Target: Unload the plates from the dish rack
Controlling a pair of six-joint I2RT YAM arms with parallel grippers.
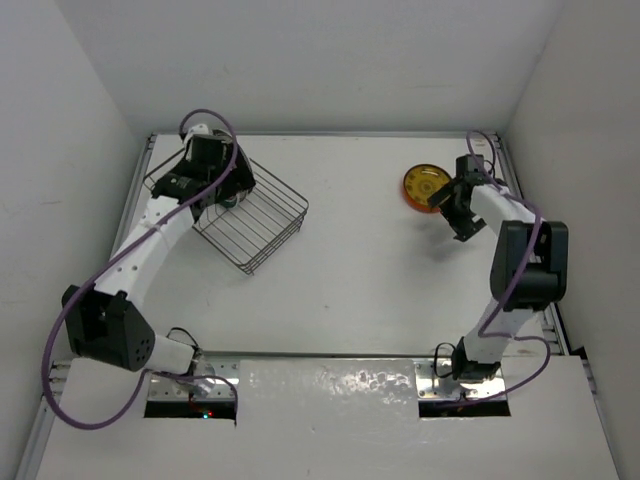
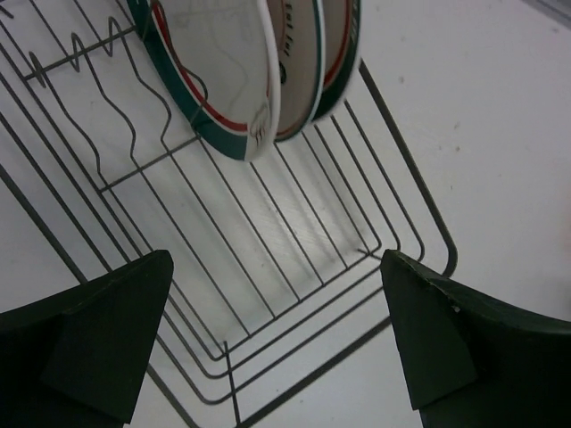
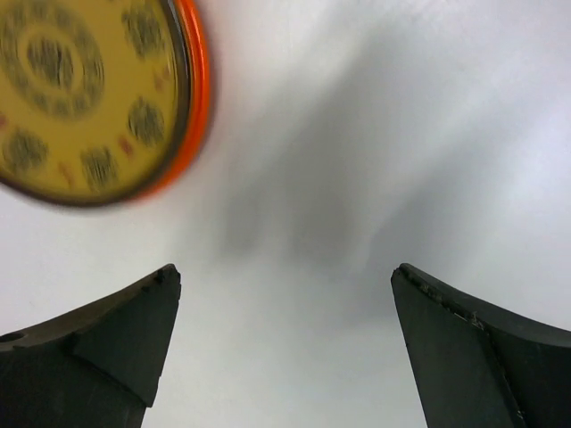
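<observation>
Plates (image 2: pixel 223 80), white, green-and-red rims: upright in dish rack (image 1: pixel 262 218), ten o'clock on table (image 1: pixel 360 280). Yellow patterned plate (image 1: pixel 424 186): flat on table, two o'clock. Left gripper (image 2: pixel 277 259): above rack, fingers apart, empty. Right gripper (image 3: pixel 287 272): beside yellow plate, fingers apart, empty.

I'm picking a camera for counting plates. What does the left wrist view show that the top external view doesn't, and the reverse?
Left wrist only: white plates with green-and-red rims, standing on edge. Top external only: the yellow patterned plate lying on the table, with the right gripper beside it. Both: the dish rack with the open left gripper over it.
</observation>
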